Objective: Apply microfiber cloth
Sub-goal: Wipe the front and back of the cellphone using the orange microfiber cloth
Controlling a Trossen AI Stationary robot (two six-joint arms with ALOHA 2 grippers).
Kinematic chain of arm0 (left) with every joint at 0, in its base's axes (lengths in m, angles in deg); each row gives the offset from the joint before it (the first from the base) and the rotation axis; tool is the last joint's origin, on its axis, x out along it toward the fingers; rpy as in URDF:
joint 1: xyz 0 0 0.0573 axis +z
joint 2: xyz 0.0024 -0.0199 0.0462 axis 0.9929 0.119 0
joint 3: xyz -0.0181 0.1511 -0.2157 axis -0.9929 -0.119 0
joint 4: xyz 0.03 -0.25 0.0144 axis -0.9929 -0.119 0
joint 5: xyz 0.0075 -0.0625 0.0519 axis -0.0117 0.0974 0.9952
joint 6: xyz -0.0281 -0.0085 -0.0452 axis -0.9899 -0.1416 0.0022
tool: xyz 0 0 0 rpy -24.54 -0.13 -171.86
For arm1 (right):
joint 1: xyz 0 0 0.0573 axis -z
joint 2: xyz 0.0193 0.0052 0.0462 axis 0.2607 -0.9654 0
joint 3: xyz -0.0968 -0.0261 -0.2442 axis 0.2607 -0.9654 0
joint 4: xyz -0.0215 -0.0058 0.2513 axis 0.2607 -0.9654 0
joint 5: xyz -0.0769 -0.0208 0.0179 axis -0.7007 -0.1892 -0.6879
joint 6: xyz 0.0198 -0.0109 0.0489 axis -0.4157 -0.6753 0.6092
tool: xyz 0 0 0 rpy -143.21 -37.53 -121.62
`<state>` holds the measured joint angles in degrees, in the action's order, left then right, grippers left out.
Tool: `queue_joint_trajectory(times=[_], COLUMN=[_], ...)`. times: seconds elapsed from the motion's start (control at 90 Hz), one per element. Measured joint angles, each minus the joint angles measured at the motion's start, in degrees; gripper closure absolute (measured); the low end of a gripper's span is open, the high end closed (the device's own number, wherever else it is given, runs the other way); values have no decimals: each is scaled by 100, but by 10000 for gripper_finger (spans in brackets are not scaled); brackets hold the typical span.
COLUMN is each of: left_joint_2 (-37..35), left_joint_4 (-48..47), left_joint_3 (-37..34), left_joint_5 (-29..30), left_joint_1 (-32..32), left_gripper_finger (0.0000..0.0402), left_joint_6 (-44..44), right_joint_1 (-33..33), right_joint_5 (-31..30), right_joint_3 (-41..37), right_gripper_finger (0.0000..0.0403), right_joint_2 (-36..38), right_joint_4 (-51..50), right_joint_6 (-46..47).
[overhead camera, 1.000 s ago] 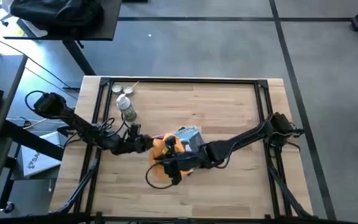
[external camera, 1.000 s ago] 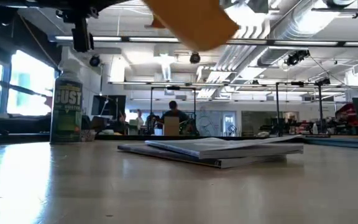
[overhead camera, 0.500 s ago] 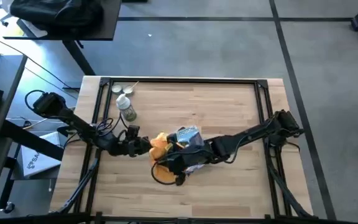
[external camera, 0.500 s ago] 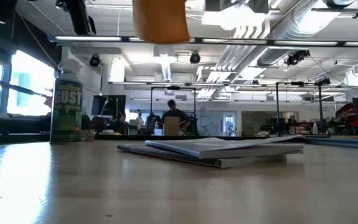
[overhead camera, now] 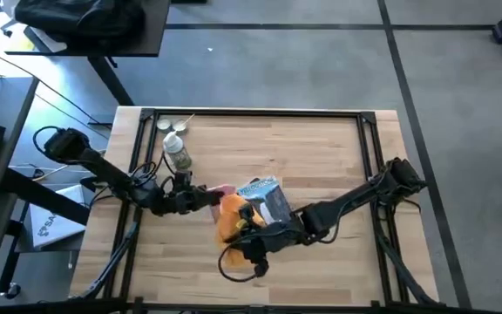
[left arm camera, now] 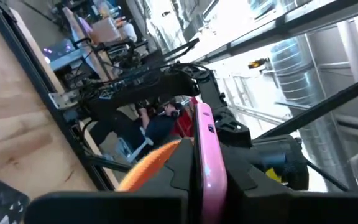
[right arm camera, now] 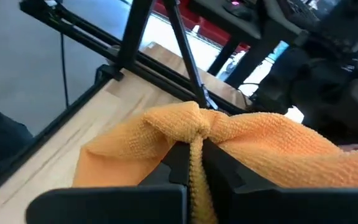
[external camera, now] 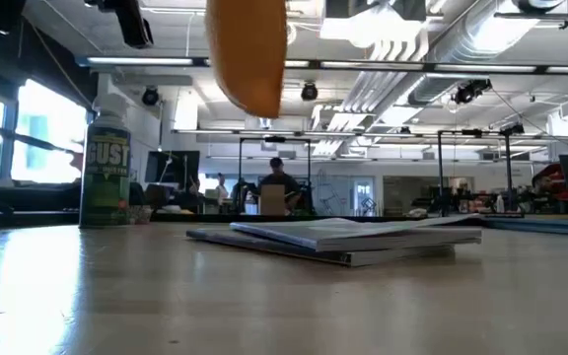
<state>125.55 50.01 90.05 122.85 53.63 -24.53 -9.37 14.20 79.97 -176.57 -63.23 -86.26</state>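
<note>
Above mid-table, the right gripper is pinching the bunched microfiber cloth beside the pink phone the left gripper is clamping edge-on, risking the thin grip slipping under wiping pressure.

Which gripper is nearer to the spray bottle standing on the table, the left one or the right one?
The left. The left gripper, shut on a pink phone, is just in front of the spray bottle. The right gripper, shut on the orange cloth, is farther away.
</note>
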Motion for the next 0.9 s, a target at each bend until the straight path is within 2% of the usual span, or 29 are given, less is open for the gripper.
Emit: queue_joint_trajectory(times=[0.411, 0.6, 0.756, 0.822, 0.9], left_joint_2=[0, 9, -25, -16, -39], left_joint_4=[-414, -402, -131, -195, -261], left_joint_3=[-4, -4, 24, 22, 9], left_joint_5=[43, 122, -365, -295, -167], left_joint_1=[-491, -668, -710, -687, -680], left_gripper_finger=[390, 390, 390, 390, 390], left_joint_6=[14, -23, 95, 180, 323], right_joint_1=[457, 486, 472, 418, 388], right_joint_5=[-259, -1006, -1637, -1919, -1959], right_joint_3=[13, 8, -21, -34, -10], right_gripper_finger=[403, 403, 403, 403, 403], right_joint_2=[61, 305, 596, 744, 938], right_joint_4=[456, 268, -332, -719, -1009], right_joint_6=[-789, -913, -868, -757, -391])
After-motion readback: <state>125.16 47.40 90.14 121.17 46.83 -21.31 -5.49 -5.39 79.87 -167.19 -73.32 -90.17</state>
